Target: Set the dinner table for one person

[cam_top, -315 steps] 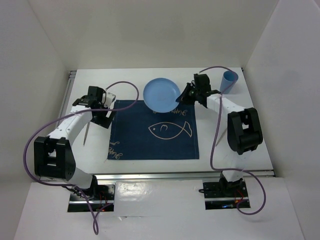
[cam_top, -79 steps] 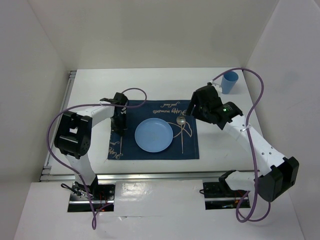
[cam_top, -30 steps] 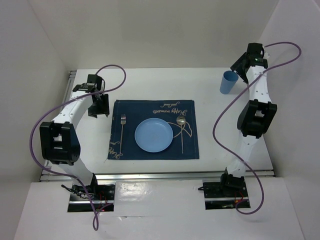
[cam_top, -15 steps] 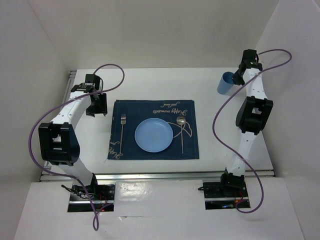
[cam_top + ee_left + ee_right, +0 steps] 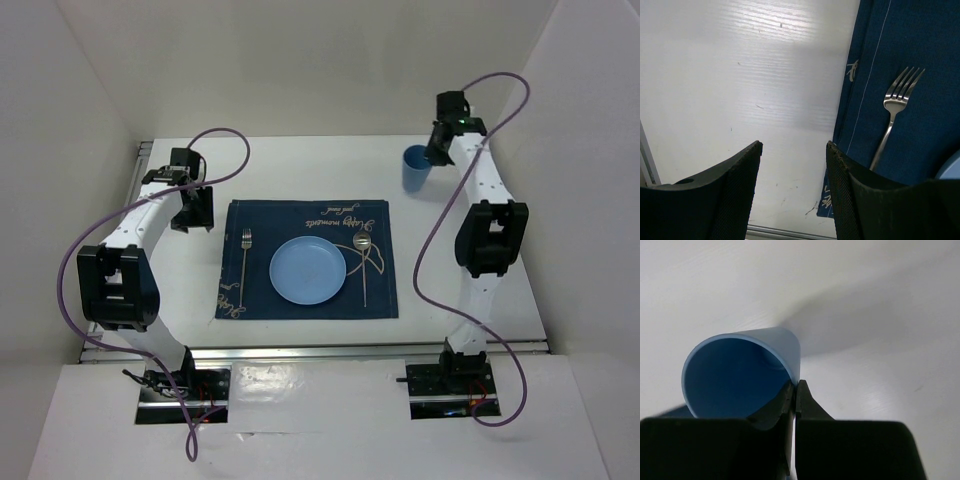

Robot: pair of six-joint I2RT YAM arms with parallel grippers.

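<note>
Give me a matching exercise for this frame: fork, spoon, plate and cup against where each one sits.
Things:
1 fork
2 spoon
3 plate
4 cup

Places:
a off the mat, rim pinched in the right claw
b middle of mat
c on mat, left of plate
d on mat, right of plate

Pairs: 1-c, 2-d, 3-b, 4-a

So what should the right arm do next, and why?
Probably bring the blue cup to the placemat's far right corner, beyond the spoon, and stand it there: the right jaws pinch its rim, and plate, fork and spoon already lie placed.
</note>
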